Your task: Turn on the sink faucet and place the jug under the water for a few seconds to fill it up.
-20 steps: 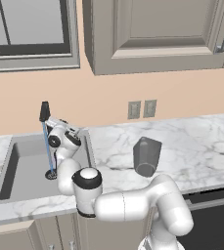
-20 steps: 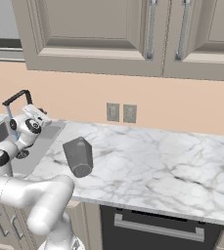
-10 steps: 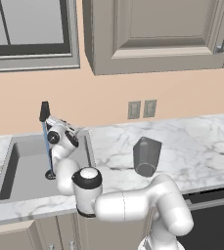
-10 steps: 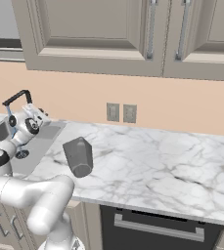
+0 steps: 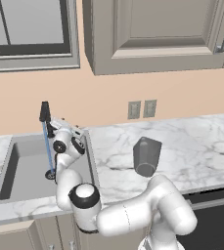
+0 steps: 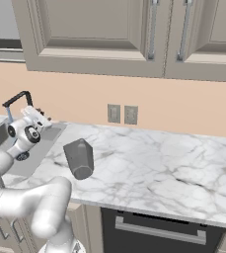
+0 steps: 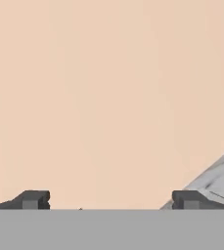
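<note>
Claw [image 7: 110, 199] now spread wide, marble counter [image 5: 191, 141], peach wall [image 5: 182, 95]

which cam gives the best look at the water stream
The left base view: the water runs as a thin blue line from the sink faucet head down to the drain, unblocked. In the right base view just a short blue bit shows under the faucet head. The hand view faces the wall.

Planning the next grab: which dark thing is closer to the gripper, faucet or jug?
The faucet, beside the gripper at the sink; the jug stands apart on the counter.
</note>
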